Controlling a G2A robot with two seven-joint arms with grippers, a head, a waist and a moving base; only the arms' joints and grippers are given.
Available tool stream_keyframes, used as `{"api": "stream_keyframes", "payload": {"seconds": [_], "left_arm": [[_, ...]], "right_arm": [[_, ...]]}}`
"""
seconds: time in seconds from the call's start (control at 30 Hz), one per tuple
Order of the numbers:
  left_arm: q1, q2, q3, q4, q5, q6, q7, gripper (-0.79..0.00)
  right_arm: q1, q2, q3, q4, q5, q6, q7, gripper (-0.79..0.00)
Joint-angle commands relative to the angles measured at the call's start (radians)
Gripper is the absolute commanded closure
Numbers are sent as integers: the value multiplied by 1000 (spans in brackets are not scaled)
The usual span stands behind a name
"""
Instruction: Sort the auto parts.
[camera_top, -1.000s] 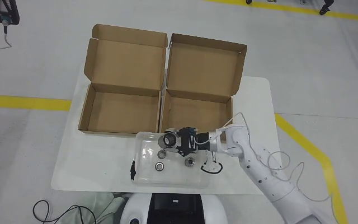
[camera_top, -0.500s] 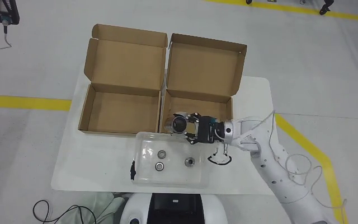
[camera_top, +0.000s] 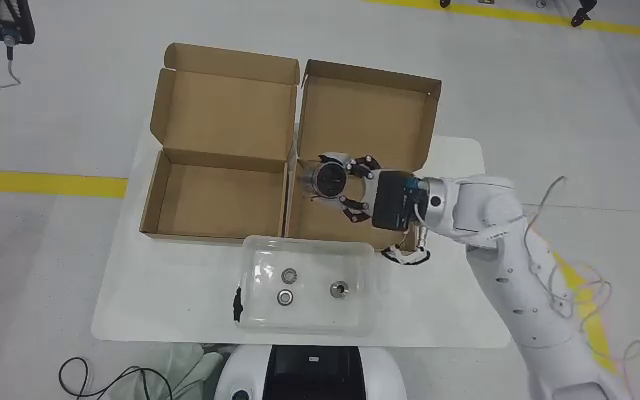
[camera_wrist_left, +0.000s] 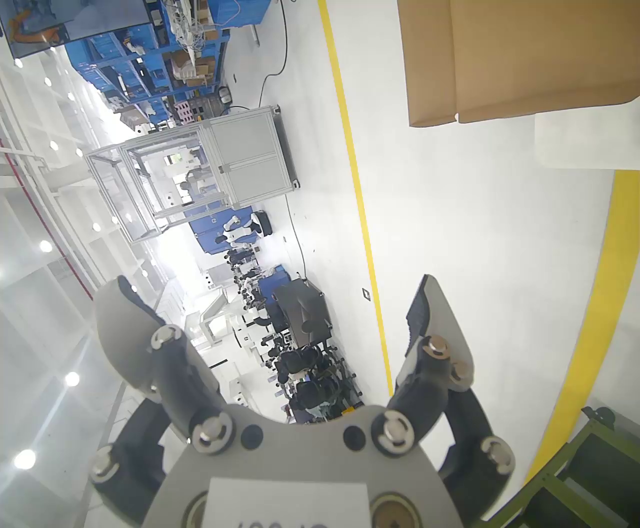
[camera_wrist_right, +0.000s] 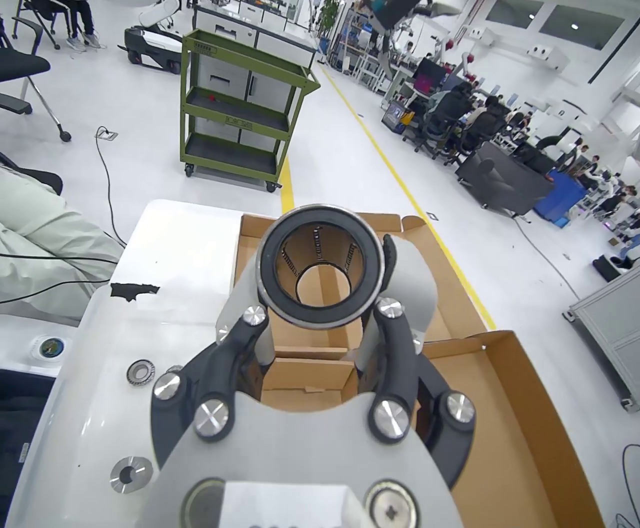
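Bearing (camera_top: 326, 180) now over R box (camera_top: 310, 215), off tray (camera_top: 310, 318), clamped in R jaws, L jaws wide open

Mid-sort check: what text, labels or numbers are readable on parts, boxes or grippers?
None can be read.
White sticker at the base of the left gripper: cut off by the picture's edge.
White sticker at the base of the right gripper: likewise cut off.
Black-rimmed metal cylinder bearing, brown cardboard boxes: no print seen.

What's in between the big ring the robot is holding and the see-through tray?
In the top view, the right box's cardboard floor and front wall lie between the ring in the right gripper and the tray.
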Motion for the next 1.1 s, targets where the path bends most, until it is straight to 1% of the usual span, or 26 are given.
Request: {"api": "stream_keyframes", "payload": {"seconds": [0.0, 0.13, 0.27, 0.3, 0.47, 0.57, 0.73, 0.9, 1.07], "left_arm": [[0, 0, 0, 0, 0, 0, 0, -785], [0, 0, 0, 0, 0, 0, 0, -785], [0, 0, 0, 0, 0, 0, 0, -785], [0, 0, 0, 0, 0, 0, 0, -785], [0, 0, 0, 0, 0, 0, 0, -785], [0, 0, 0, 0, 0, 0, 0, -785], [0, 0, 0, 0, 0, 0, 0, -785], [0, 0, 0, 0, 0, 0, 0, -785], [0, 0, 0, 0, 0, 0, 0, -785]], "right_arm": [[-7, 1, 8, -27, -20, 15, -39, 0], [-53, 4, 28, -56, -82, 50, -163, 0], [-90, 7, 36, -43, -148, 59, -298, 0], [-90, 7, 37, -41, -160, 60, -339, 0], [-80, 8, 27, -3, -228, 42, -440, 0], [-70, 7, 19, 15, -235, 47, -495, 0], [-85, 6, 27, 80, -234, 80, -651, 0], [-94, 10, 43, 147, -237, 70, -798, 0], [-75, 4, 16, 192, -262, 85, -907, 0]]}}
